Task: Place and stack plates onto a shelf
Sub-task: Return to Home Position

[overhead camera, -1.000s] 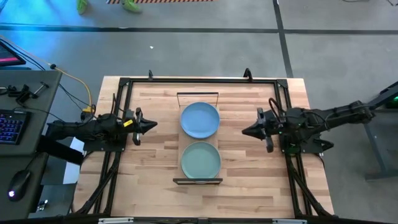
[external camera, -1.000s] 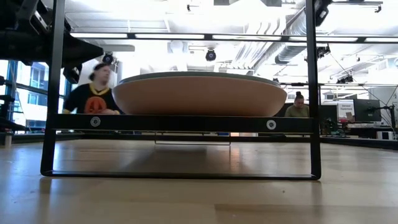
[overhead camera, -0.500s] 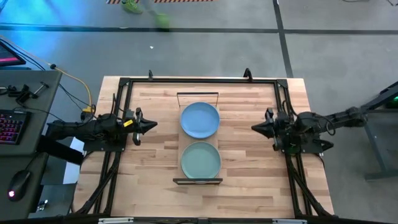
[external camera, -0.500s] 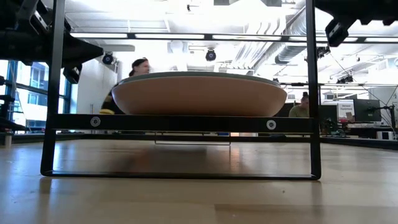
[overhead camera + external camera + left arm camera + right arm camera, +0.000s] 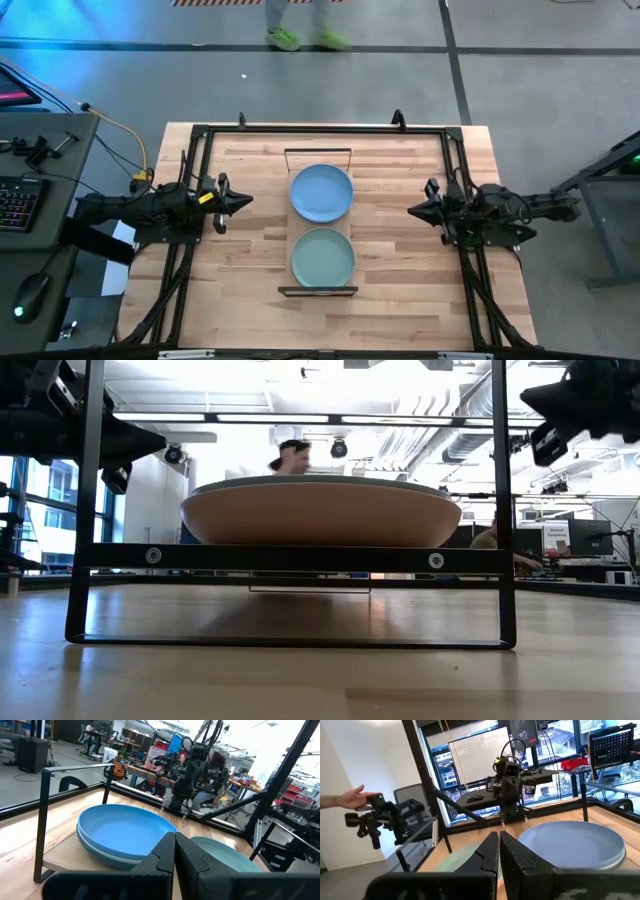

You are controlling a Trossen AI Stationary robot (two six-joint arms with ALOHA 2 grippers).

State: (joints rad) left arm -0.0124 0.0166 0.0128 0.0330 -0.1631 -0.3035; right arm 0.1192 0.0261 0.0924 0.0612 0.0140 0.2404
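While both arms hang out at the sides, the shelf [image 5: 296,226] sits mid-tabletop [image 5: 250,280], running far to near, and it's carrying two stacks. Blue plate [image 5: 321,193] tops the far stack, green plate [image 5: 322,257] tops the near one, the two just beside each other. From the left wrist, a second plate [image 5: 100,852] peeks out under the blue, its colour hard to call. Down at tabletop level, the near stack shows a pink plate [image 5: 320,515] at the bottom, sitting behind the shelf's black wire frame [image 5: 290,558], with the green rim only a thin line over it.

Left fingers [image 5: 240,201] hover over the left side of the tabletop, pointing at the shelf and well apart from it. They're pressed tight together, holding nothing. Right fingers [image 5: 416,211] mirror that on the right side, also squeezed together and empty, well clear of the plates.

Beyond the tabletop, a person [image 5: 292,457] shows behind the near stack. A hand [image 5: 350,797] appears in the right wrist view, resting on dark gear I can't make out.
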